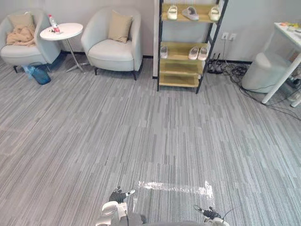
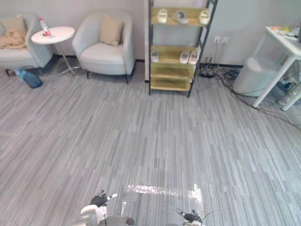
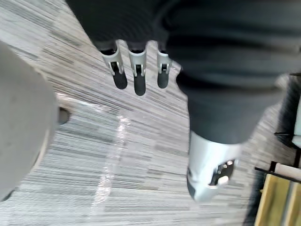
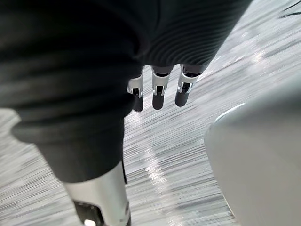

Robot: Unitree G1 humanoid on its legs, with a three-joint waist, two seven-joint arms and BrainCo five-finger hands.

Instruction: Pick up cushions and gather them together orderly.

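1. Far cushion [image 1: 21,20] at 10 o'clock, its lower part under a peach blanket [image 1: 21,35]; its armchair [image 1: 19,52] is cut off by the edge.
2. Second cushion [image 1: 120,26] at 11 o'clock, upright in another armchair [image 1: 115,54].
3. Shoe rack [image 1: 186,49] at 12 o'clock.
4. Left hand [image 1: 117,195] and right hand [image 1: 209,215] at 6 o'clock, fingers straight, empty.

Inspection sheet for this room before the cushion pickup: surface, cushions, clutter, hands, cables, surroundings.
Surface: grey striped carpet, with a shiny strip near the robot.
Job's things: tan cushion upright on the right armchair; second cushion on the left armchair, behind a crumpled tan cloth.
Clutter: bottle on the round side table; blue bag on the floor.
Hands: left hand and right hand low, fingers straight, holding nothing.
Cables: black cables tangled below the wall sockets.
Surroundings: shoe rack with slippers; white pouf; white table.
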